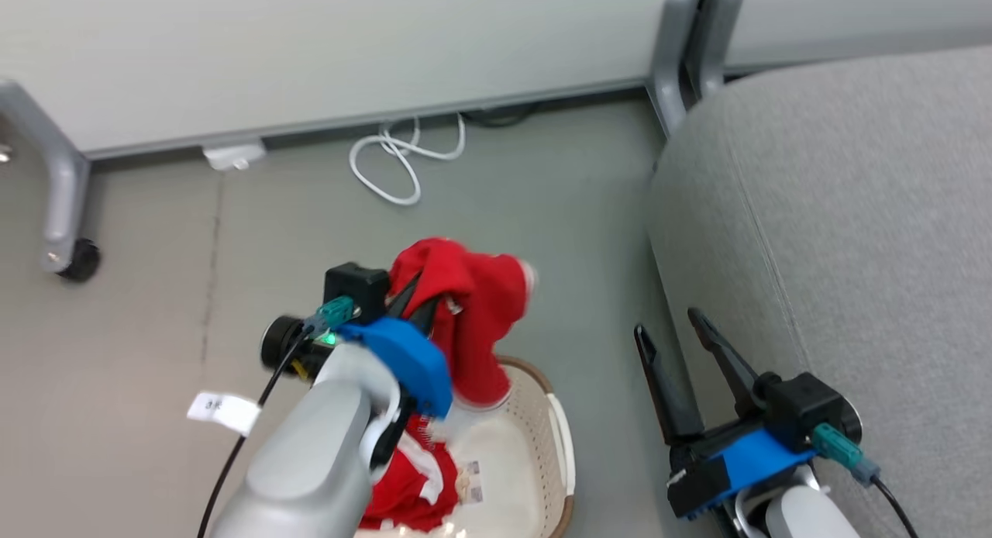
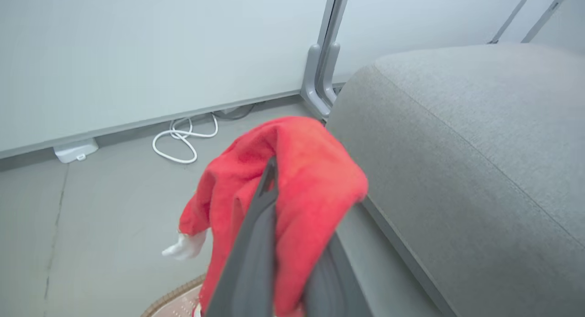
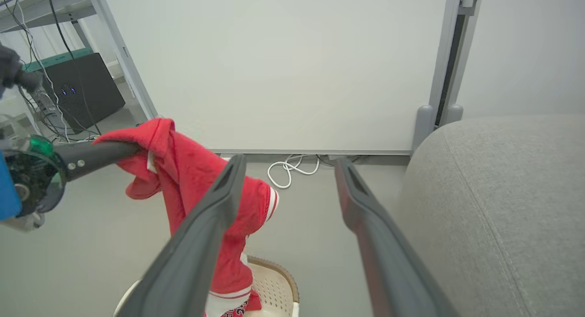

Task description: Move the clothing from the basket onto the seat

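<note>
Left gripper (image 1: 415,301): fingers clamping red garment (image 1: 477,305), hem dangling over basket (image 1: 562,445). Right gripper (image 1: 666,323): fingers standing apart. Risk: fabric slipping, falling to floor (image 1: 542,181) short of seat (image 1: 852,212).

Lettering in view, none of it legible.
A small white paper tag (image 1: 222,411) at the lower left of the head view carries a few dark marks, too blurred to read. The red fabric garment (image 1: 399,495) lying in the cream-white perforated plastic basket (image 1: 535,425) shows white and black printed letters (image 3: 236,311), cut off at the right wrist view's bottom edge. A small greyish printed patch (image 1: 470,480) beside it is equally unreadable.
</note>
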